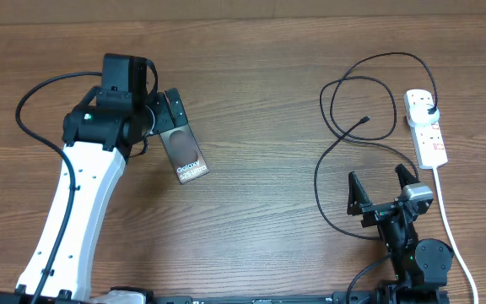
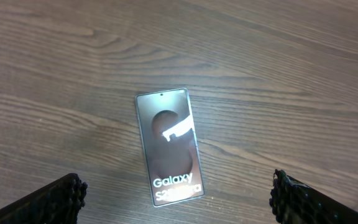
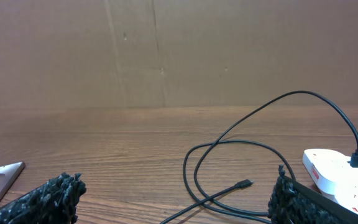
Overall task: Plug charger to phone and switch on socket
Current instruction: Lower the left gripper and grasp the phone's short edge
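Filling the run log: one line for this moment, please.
left gripper open above phone; right gripper open, empty; charger tip loose, plug in socket

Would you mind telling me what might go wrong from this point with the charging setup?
1. The phone lies flat on the table under the open left gripper; its thin edges may slip or slide when pinched.
2. The charger loops cross beside the open right gripper; pulling the connector tip could snag them or drag the socket.
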Motion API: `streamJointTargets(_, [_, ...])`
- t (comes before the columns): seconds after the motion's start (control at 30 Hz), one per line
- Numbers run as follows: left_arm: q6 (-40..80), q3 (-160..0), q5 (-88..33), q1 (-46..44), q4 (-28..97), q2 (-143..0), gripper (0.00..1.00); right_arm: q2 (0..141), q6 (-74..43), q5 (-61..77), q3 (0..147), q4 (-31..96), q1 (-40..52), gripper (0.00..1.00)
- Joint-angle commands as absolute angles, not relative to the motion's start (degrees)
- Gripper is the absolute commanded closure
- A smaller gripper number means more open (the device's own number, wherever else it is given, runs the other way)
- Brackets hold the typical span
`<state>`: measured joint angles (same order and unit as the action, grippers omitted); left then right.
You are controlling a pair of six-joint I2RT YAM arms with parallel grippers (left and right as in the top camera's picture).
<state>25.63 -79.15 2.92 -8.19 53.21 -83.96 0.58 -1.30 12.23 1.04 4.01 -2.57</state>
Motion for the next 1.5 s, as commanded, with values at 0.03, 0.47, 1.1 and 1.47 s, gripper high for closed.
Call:
streamJointTargets(0.03, [29.6,-80.9,5.5,-8.3,53.4,-86.3,0.00,0.2,-1.5,12.5,0.5,3.7,-2.3,0.00])
streamJointTargets(0.47, [33.0,-80.9,-2.1,-8.4,50.3,-98.6,0.00,0.2,-1.5,12.5,0.5,3.7,-2.3,0.00])
streamJointTargets(1.1, [36.5,-80.9,-4.2,-9.0,45.8,-113.7,0.00,0.2,-1.5,12.5,0.5,3.7,-2.3,0.00])
streamJointTargets(1.47, [38.0,-80.8,-4.5,-9.0,46.5,-117.8,0.00,0.2,-1.5,12.5,0.5,3.7,-2.3,0.00])
